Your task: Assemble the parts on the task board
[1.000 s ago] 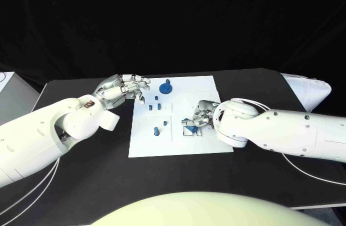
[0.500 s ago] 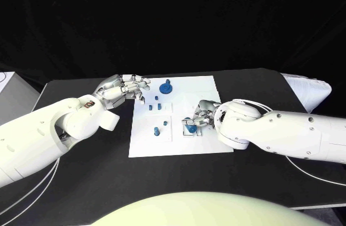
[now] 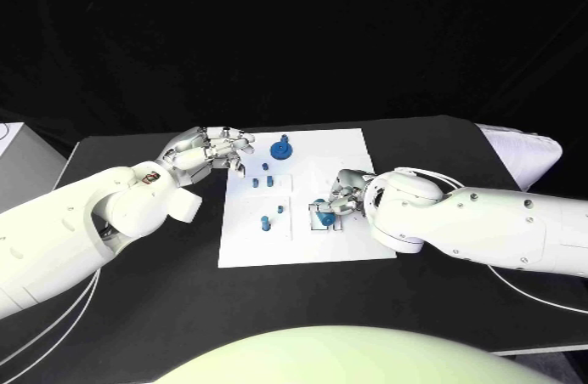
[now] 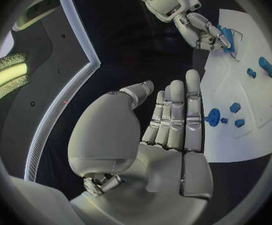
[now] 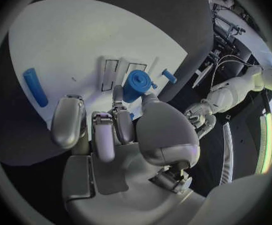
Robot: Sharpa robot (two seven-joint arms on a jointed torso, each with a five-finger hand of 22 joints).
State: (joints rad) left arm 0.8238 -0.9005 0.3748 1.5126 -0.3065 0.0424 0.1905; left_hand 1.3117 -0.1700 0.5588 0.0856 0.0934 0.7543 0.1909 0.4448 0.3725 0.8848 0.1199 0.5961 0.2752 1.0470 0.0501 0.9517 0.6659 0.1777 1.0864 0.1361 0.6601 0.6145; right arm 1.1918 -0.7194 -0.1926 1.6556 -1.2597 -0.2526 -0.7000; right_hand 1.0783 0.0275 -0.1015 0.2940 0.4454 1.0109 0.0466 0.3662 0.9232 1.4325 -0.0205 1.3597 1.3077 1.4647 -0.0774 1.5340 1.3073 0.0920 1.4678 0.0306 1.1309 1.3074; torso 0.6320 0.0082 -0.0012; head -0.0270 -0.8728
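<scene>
While the left hand [image 3: 208,152] hangs just beside the far left corner of the white task board [image 3: 355,235], its fingers [image 4: 176,115] are stretched out side by side and hold nothing, which the left wrist view makes plain. Near its fingertips, on the board, stand a round blue part with a knob [image 3: 280,150] and some small blue pegs [image 3: 260,181]. A longer blue peg [image 3: 265,223] stands further along the board. Over by the board's right side, the right hand [image 3: 344,195] grips a blue cylinder part [image 5: 136,85] between its fingers; the right wrist view shows this part clearly. Beyond that hand's fingers lies a blue bar [image 5: 35,87].
</scene>
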